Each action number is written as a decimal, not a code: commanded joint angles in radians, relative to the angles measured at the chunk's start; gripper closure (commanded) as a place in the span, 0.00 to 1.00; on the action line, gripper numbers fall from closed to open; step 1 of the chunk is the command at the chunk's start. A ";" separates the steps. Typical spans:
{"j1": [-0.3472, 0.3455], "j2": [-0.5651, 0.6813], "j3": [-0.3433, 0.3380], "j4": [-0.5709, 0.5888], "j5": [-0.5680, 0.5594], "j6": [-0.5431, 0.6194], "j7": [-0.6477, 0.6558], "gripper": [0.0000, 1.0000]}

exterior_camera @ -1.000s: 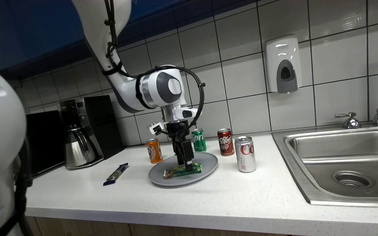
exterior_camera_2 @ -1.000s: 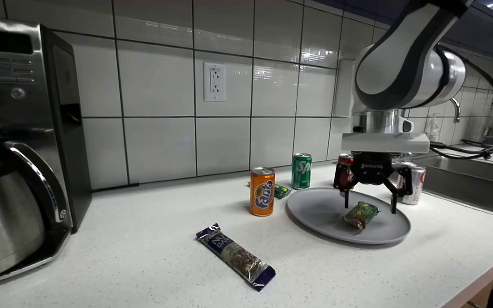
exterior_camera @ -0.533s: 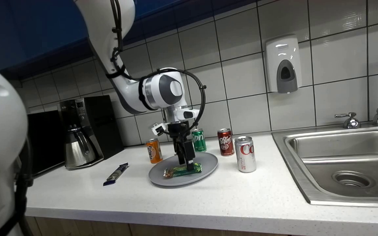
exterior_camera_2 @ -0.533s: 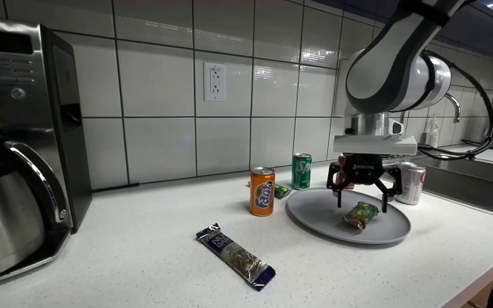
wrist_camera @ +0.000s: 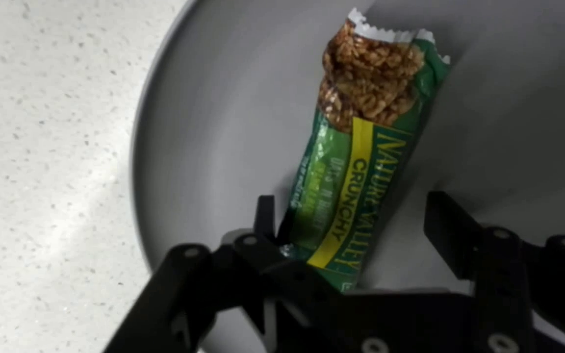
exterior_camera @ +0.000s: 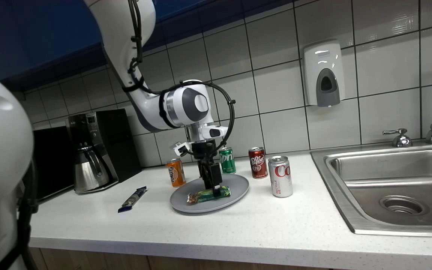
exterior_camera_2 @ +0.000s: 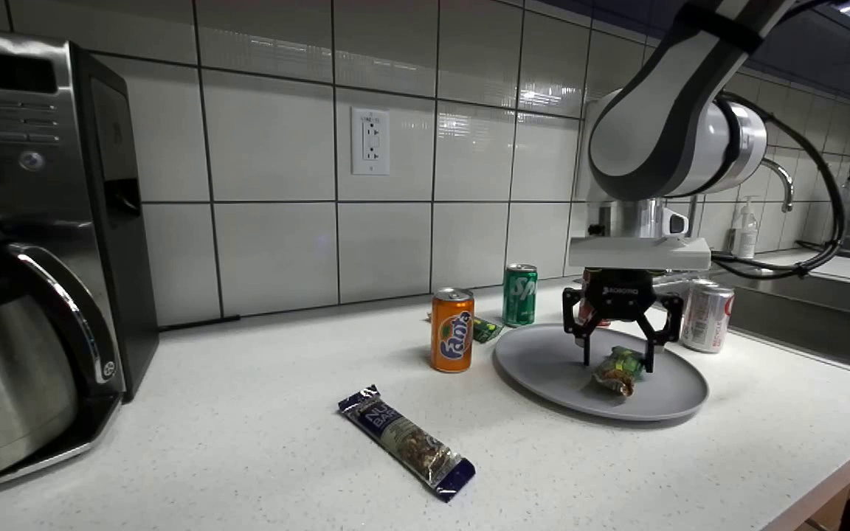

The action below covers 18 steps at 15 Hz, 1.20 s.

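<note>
A green Nature Valley granola bar (wrist_camera: 361, 162) lies on a grey round plate (wrist_camera: 199, 122). The bar also shows in both exterior views (exterior_camera: 201, 196) (exterior_camera_2: 617, 372), as does the plate (exterior_camera: 186, 205) (exterior_camera_2: 543, 369). My gripper (wrist_camera: 351, 220) points down at the plate with its fingers apart, one on each side of the bar. In the wrist view the left finger is at the bar's edge, perhaps touching; the right finger stands off across a gap. The gripper also shows in both exterior views (exterior_camera: 216, 192) (exterior_camera_2: 617, 361). The bar's near end is hidden by the gripper.
Cans stand around the plate: orange Fanta (exterior_camera_2: 452, 332), green Sprite (exterior_camera_2: 519, 295), red Dr Pepper (exterior_camera: 258, 163), silver Coke (exterior_camera: 280, 177). A nut bar (exterior_camera_2: 406, 442) lies on the counter. Another green wrapper (exterior_camera_2: 485, 330) lies behind the Fanta. Coffee maker (exterior_camera: 99, 150); sink (exterior_camera: 366, 180).
The gripper has lowered slightly and shifted left in the exterior view that faces its fingers. The fingers have come closer together, and the bar has shifted slightly.
</note>
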 commanded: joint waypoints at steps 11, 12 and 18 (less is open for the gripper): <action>0.026 -0.072 -0.013 -0.033 -0.015 -0.021 0.015 0.84; 0.025 -0.091 -0.010 -0.047 -0.007 -0.022 0.010 0.84; 0.014 -0.210 -0.001 -0.142 -0.009 -0.020 0.011 0.84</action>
